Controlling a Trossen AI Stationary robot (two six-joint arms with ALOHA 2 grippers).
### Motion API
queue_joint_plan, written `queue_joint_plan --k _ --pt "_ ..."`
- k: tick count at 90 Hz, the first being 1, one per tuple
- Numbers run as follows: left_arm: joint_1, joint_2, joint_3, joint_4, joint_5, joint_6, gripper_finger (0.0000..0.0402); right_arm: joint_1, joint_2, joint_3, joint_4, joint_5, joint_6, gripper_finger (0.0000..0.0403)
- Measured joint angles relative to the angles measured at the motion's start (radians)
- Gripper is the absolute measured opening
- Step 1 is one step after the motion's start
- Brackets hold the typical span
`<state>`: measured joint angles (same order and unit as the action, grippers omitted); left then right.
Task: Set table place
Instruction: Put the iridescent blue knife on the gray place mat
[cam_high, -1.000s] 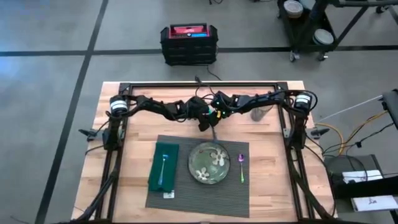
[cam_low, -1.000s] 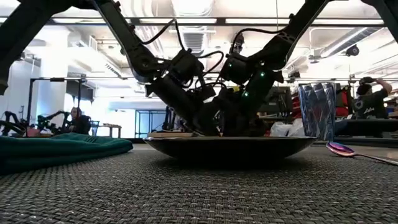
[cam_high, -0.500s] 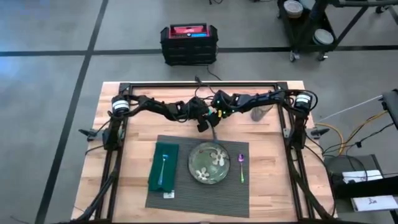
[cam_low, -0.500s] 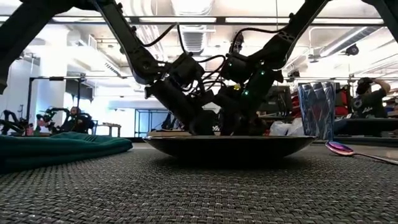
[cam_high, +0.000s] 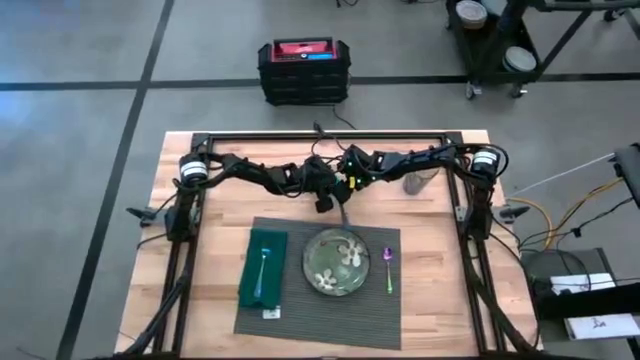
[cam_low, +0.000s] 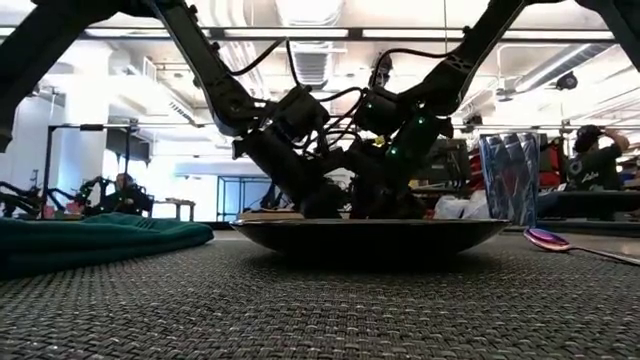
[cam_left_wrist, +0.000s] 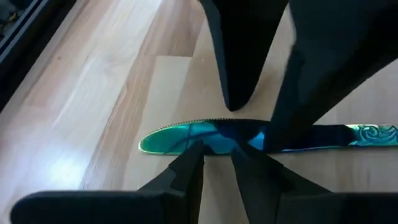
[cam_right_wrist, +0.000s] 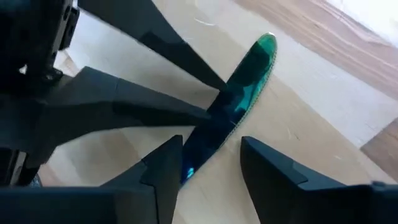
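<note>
Reaching inward from opposite sides of the table, both arms stretch low along the far edge and meet near its middle, just beyond the place. In the high view each arm runs nearly flat from its shoulder mount, elbows slightly raised, wrists angled down toward the wood.

The left gripper sits right over an iridescent green-blue knife lying flat on the bare wood. Its fingers are drawn close together, only a narrow gap between the tips, and those tips sit at the knife's near edge; whether they actually press on the blade I cannot tell. The right gripper faces it from the other side with its fingers spread apart, straddling the same knife without clamping it. From the low view the two wrists cross behind the plate, tilted down steeply.

The place, a dark grey ribbed placemat, lies on the near half of the table. On it a green cloth napkin carries a fork at the left, the floral plate sits in the middle, and a purple spoon lies to its right. A clear faceted glass stands on the wood near the right arm.
</note>
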<state>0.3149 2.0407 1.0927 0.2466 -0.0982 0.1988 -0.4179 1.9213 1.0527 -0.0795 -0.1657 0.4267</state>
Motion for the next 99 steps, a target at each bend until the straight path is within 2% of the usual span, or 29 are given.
queue_joint_plan --k 20,77,99 --pt "0.001 0.000 -0.003 -0.003 -0.004 0.014 0.0075 0.002 0.032 -0.001 0.030 -0.003 0.023 0.0132" --pt "0.002 0.000 -0.010 -0.003 -0.013 0.029 0.0075 0.017 0.050 -0.124 0.372 -0.046 0.210 0.0084" --pt "0.002 0.001 -0.010 -0.003 -0.013 0.036 0.0075 0.026 0.056 -0.132 0.377 -0.007 0.200 0.0057"
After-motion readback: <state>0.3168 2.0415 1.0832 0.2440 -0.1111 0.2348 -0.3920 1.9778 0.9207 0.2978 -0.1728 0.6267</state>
